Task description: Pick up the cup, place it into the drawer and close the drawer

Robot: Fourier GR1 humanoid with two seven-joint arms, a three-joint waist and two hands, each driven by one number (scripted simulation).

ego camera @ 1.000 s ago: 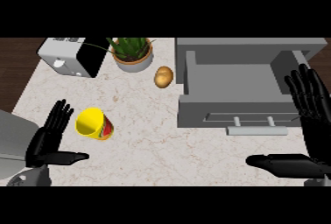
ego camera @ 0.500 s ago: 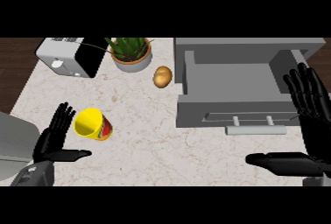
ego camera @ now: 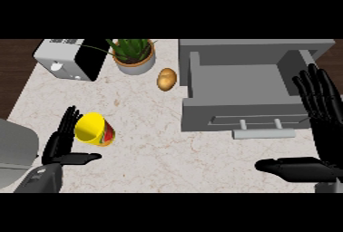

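1. Left robot hand (ego camera: 61, 144) is open, fingers straight, holding nothing, just beside the cup (ego camera: 94, 130).
2. Cup lies tipped near the table's (ego camera: 154, 149) left edge.
3. Probably light, rigid, slick; grasp around its sidewall.
4. Right robot hand (ego camera: 323, 131) rests open beside the open drawer (ego camera: 249, 93).

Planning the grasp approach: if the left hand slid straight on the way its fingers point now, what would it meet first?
Probably the toaster. The left hand points up the counter, just left of the yellow cup; the toaster lies farther along. Height is unclear.
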